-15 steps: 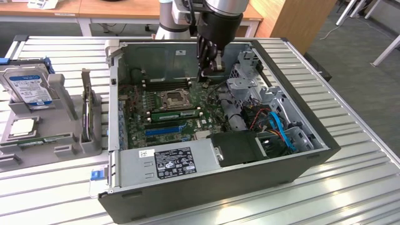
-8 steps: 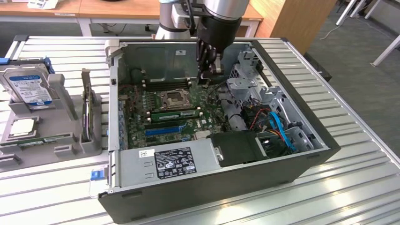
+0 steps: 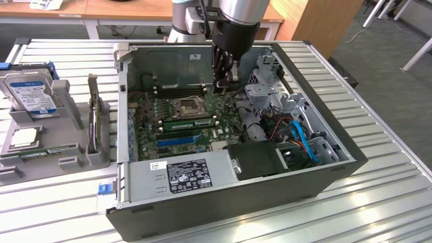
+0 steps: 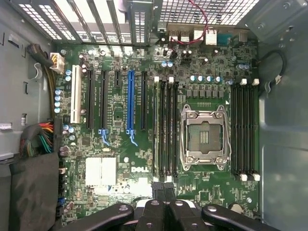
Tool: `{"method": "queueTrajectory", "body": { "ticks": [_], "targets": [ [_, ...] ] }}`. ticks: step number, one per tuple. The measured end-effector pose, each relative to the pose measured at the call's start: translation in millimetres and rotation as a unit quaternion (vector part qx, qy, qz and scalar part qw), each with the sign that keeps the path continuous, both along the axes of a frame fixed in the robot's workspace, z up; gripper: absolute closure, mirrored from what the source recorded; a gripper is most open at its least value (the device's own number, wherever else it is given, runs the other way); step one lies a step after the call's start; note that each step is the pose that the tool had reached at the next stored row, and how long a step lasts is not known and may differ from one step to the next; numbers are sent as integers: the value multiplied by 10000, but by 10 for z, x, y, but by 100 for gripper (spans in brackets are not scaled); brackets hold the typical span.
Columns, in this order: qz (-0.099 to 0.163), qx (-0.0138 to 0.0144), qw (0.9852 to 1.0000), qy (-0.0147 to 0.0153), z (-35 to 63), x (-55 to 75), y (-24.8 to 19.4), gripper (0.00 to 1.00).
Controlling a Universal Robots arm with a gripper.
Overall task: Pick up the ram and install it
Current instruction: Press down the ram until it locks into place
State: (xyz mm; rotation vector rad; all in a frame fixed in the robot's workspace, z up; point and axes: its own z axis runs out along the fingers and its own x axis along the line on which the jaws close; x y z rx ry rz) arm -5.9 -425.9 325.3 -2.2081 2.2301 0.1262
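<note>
Slat table [image 3: 385, 202], open PC case [image 3: 202, 215]: claw [image 3: 227, 87] closed, low over mobo [image 3: 152, 121]; ram [image 3: 189, 123] upright just beside CPU socket [image 3: 187, 106].

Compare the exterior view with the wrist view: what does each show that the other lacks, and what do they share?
Exterior view: the slatted table, a hard drive, the labelled power supply and blue cables inside the case. Wrist view: the white slot and the Dell logo on the board. Both: the gripper, jaws shut, the CPU socket and the blue slot.
</note>
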Motion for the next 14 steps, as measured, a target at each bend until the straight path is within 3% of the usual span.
{"method": "queueTrajectory", "body": {
  "ticks": [14],
  "targets": [
    [0, 0, 10000, 0, -121, 0, 0, 90]
  ]
}}
